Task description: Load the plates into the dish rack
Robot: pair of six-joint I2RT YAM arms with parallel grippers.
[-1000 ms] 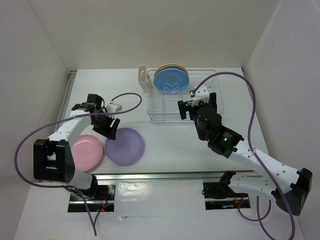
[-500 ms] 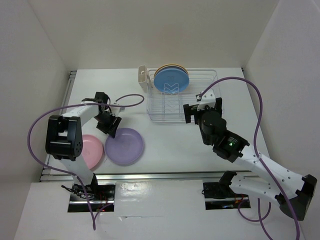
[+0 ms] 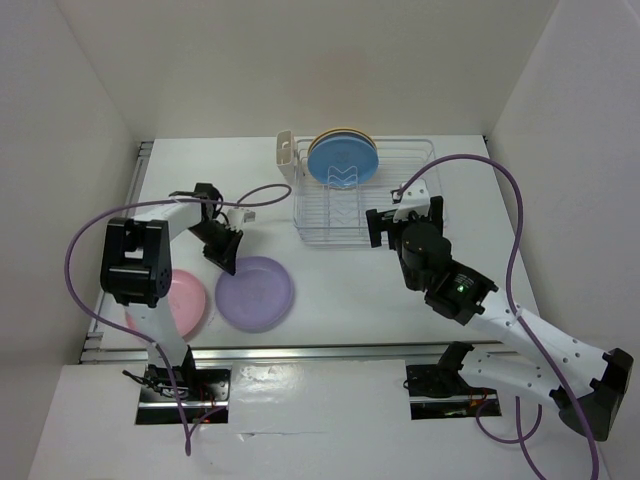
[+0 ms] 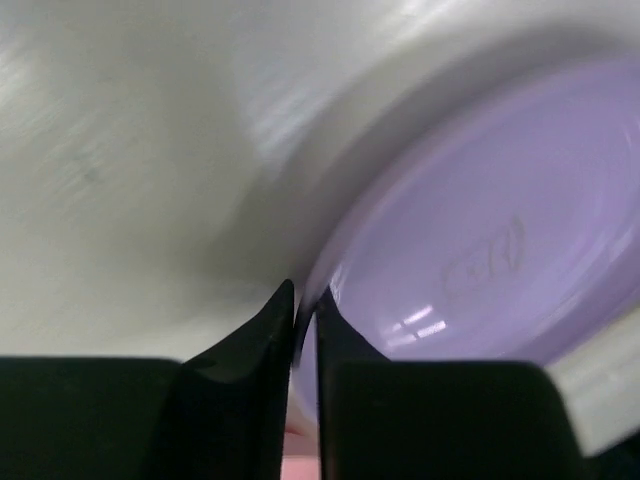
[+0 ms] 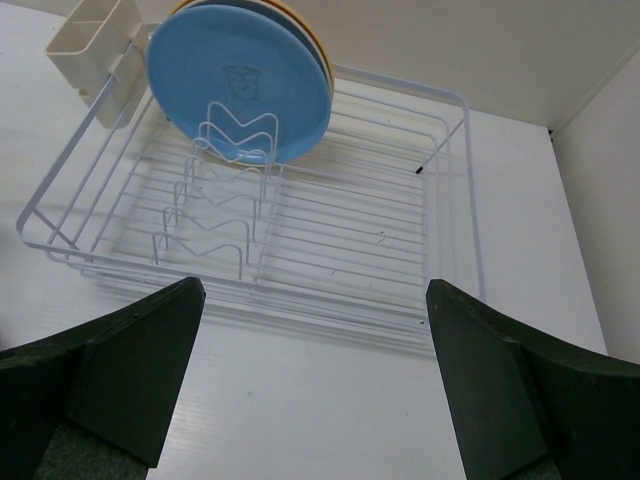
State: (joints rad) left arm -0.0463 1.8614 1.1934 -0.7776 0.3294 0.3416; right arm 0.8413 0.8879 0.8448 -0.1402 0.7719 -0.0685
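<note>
**dishbot_dan:** Where's everything at right now?

**rackrat:** The purple plate (image 3: 256, 294) lies flat on the table (image 3: 350, 290), near-left, just beside the pink plate (image 3: 188, 306). The blue plate (image 5: 240, 80) stands upright at the far-left end of the rack (image 5: 340, 240), with an orange plate (image 5: 322, 55) peeking out behind it. The left gripper (image 4: 305, 300) is down at the purple plate's far-left rim. One finger is outside the edge and one inside, nearly closed, with the rim pinched in the thin gap between them. The right gripper (image 5: 310, 290) hovers on the near side of the rack, spread wide and holding nothing.

**dishbot_dan:** Is the rim the right place to grab?

**rackrat:** I reckon so. The plate looks like thin, stiff plastic, so it's probably light and won't crack. There's nothing else to hold on a flat plate anyway. The surface is glossy though, and a one-edge pinch could let it swing or slide once it's off the table. I'd bite deep over the lip and tip it up slowly before heading to a free slot.
</note>
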